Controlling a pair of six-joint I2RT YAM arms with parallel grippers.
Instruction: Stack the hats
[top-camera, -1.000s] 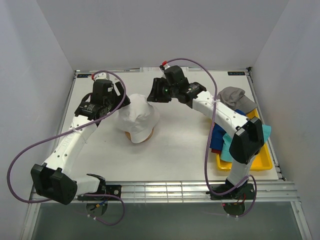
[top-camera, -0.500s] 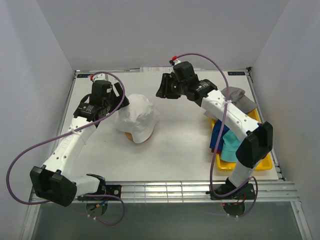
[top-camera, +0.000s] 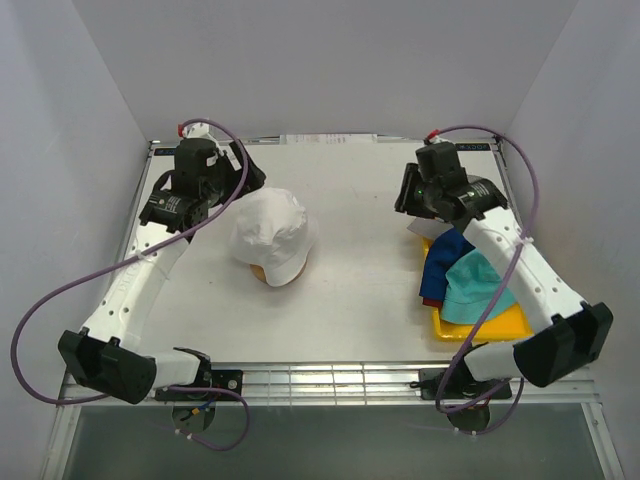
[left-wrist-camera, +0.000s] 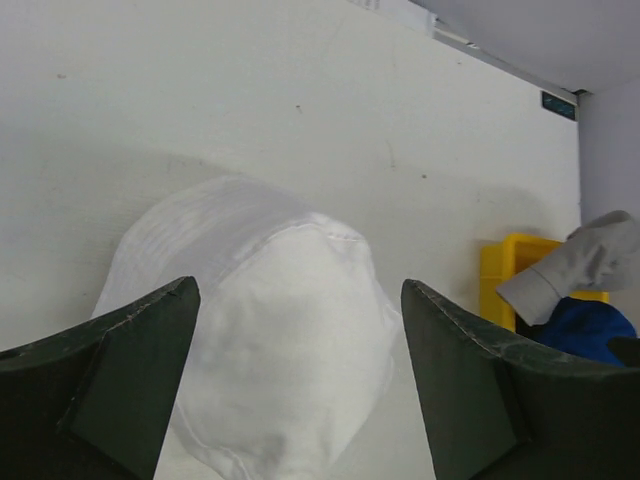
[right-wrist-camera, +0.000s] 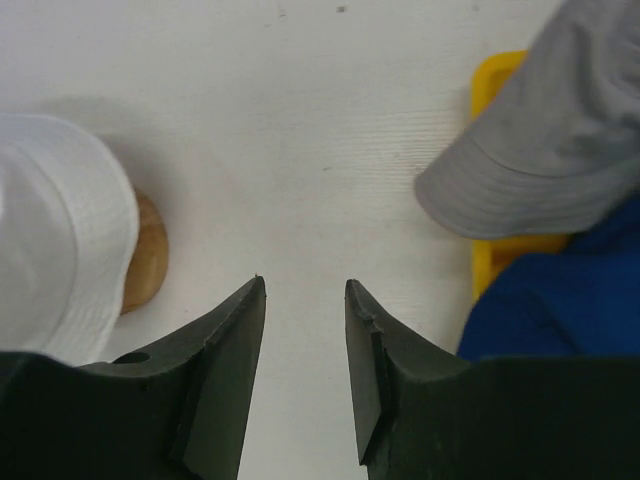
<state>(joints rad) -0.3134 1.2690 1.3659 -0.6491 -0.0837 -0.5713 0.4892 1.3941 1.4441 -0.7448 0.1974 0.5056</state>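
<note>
Round-topped wooden stand (right-wrist-camera: 145, 250) was mostly hidden under soft white bucket hat (top-camera: 275, 233) on bench (top-camera: 370, 270). Left gripper (left-wrist-camera: 298, 290) gaped wide, empty, above that hat. Right gripper (right-wrist-camera: 305, 285) stood part-open, empty, near grey fabric hat (right-wrist-camera: 540, 150) overlapping yellow tray (right-wrist-camera: 495, 75).

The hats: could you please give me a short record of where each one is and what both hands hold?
white hat: on the stand
grey hat: over a corner of the tray
blue hat: piled in tray
teal hat: piled in tray, beside blue hat
red hat: only a sliver shows under blue hat
left hand: open, empty, facing white hat
right hand: part open, empty, near tray
</note>
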